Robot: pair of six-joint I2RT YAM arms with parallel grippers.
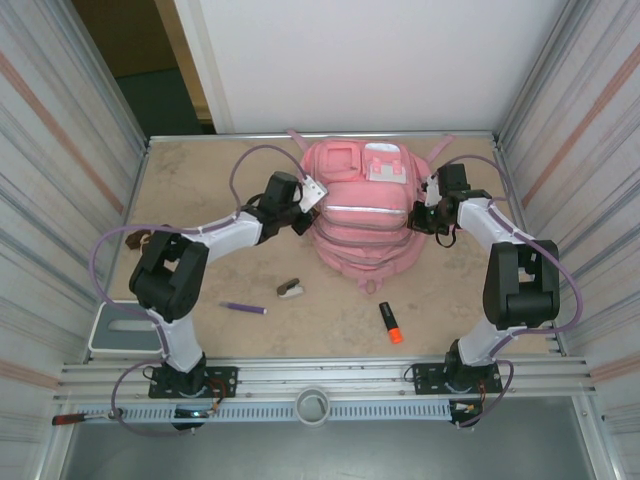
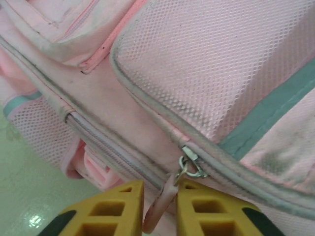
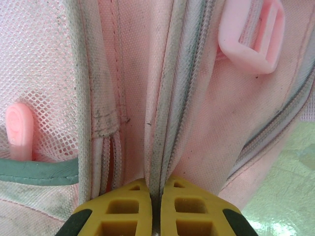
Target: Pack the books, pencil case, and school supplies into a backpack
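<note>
Your backpack [image 1: 360,225] sits at the far middle of the table [image 1: 195,185], front pockets up, with an arm at each flank. On its left side, your left gripper [image 2: 160,189] has its yellow fingers [image 2: 118,209] a little apart. The pink zip pull [image 2: 158,209] hangs in the gap below its metal slider [image 2: 191,166] (loose, by the look of it, not pinched). Over on the other side, your right gripper [image 3: 156,186] has its pads all but together, nipping the grey zip edge [image 3: 162,123] of the backpack. Nearer the arm bases, out on the table, lie the purple pen [image 1: 243,308], the small white-and-brown piece [image 1: 291,289] just beyond it, and the orange-and-black highlighter [image 1: 390,323] off to the right. All three are outside the backpack.
</note>
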